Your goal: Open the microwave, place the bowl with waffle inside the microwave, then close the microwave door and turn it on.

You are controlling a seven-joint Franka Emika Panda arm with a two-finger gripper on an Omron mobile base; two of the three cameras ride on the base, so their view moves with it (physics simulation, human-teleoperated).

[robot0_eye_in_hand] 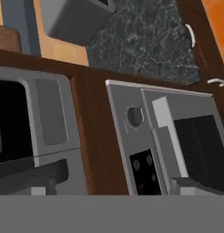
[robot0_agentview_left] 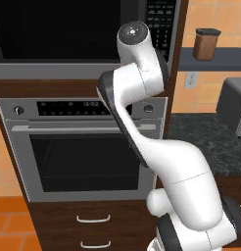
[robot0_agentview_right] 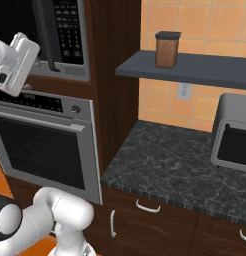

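Hand view: gripper fingers spread wide, holding nothing; microwave keypad edge beside wall oven panel.

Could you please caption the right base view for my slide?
Arm's hand raised beside the microwave keypad, above the oven; jar on shelf.

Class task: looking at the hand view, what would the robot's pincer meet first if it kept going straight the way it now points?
Probably the dark brown wooden cabinet strip between the black-and-steel microwave and the steel wall oven; depth is unclear.
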